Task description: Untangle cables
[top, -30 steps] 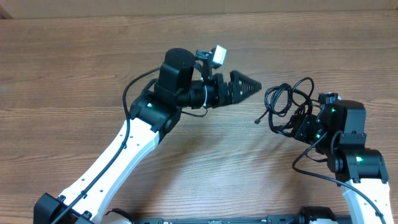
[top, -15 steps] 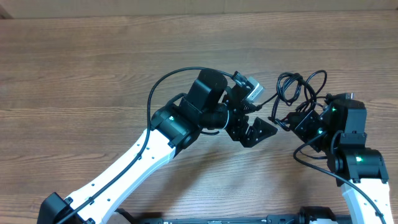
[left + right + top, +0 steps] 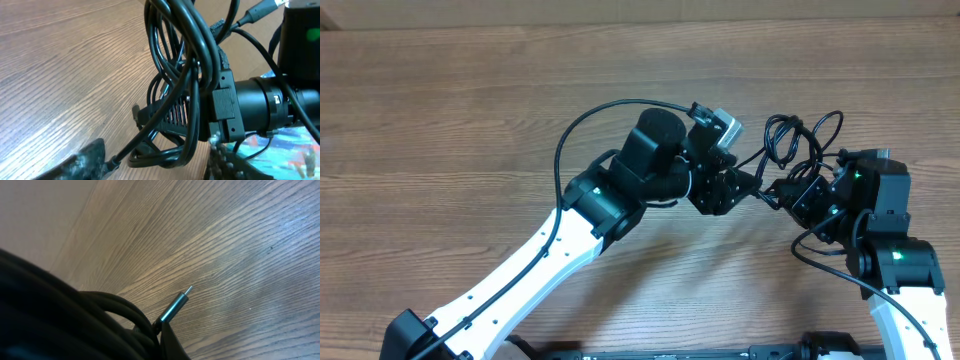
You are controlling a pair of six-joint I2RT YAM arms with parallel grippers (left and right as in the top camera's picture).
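The left half of the wooden table (image 3: 440, 110) is bare, pale brown board with long straight grain running side to side, open all the way up to the far edge. The white-shelled left arm (image 3: 550, 240) slants up from the near-left corner toward the middle, with a thick black wire arching over its black wrist. The left gripper (image 3: 735, 190) stands spread wide. In the wrist view its rough dark fingers (image 3: 87, 160) sit well apart, and one thin cord crosses the gap and touches the left one.

Just right of it are the cables (image 3: 798, 135), thin, glossy, round black cords bunched in loose loops toward the right edge, about midway between the far and near edges. A narrow strip of board stays free beyond them on the far side. The right gripper (image 3: 782, 192) is black and ribbed, its fingers drawn to a narrow point, with the cords pinched there and draped around it. A slim metal plug (image 3: 174, 309) pokes out over the grain. The right arm (image 3: 895, 250) rises from the near-right corner.
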